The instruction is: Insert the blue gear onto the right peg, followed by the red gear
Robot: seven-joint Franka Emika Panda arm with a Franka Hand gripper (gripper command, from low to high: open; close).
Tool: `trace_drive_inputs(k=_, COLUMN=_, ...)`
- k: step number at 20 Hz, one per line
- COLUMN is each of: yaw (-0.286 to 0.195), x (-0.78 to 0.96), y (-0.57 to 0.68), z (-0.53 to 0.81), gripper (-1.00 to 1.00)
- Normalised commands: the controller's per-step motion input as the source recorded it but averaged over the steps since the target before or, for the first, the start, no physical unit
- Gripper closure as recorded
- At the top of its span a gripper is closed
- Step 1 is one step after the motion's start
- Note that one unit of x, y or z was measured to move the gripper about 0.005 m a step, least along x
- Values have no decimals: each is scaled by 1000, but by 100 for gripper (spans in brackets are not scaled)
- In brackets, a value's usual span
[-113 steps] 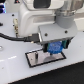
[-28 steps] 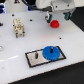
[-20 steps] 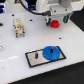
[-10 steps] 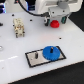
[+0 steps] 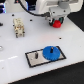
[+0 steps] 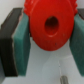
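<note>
Claw (image 6: pixel 47 37) is pinching the red gear (image 6: pixel 49 26) by its raised hub, still down on the bench (image 5: pixel 15 55). The blue gear (image 5: pixel 51 52) sits on the base plate (image 5: pixel 35 59). The gear looks rigid, light and smooth: keep grip on opposite sides of the hub

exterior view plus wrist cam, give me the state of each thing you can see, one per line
blue gear: seated flat on the black base, at the end toward the exterior view's right
red gear: still on the table, clamped between the gripper pads
gripper: shut on the red gear, down at the table
black base: flat on the table, its other peg empty
beige block: standing on the table, untouched
</note>
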Motion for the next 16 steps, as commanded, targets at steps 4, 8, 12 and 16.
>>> trace_drive_inputs(k=4, yaw=0, x=299, y=4, z=533, gripper=100)
trace_drive_inputs(k=8, yaw=0, x=474, y=-18, z=502, gripper=100)
trace_drive_inputs(k=12, yaw=0, x=547, y=-166, z=490, gripper=100)
trace_drive_inputs(k=16, yaw=0, x=619, y=-218, z=503, gripper=100)
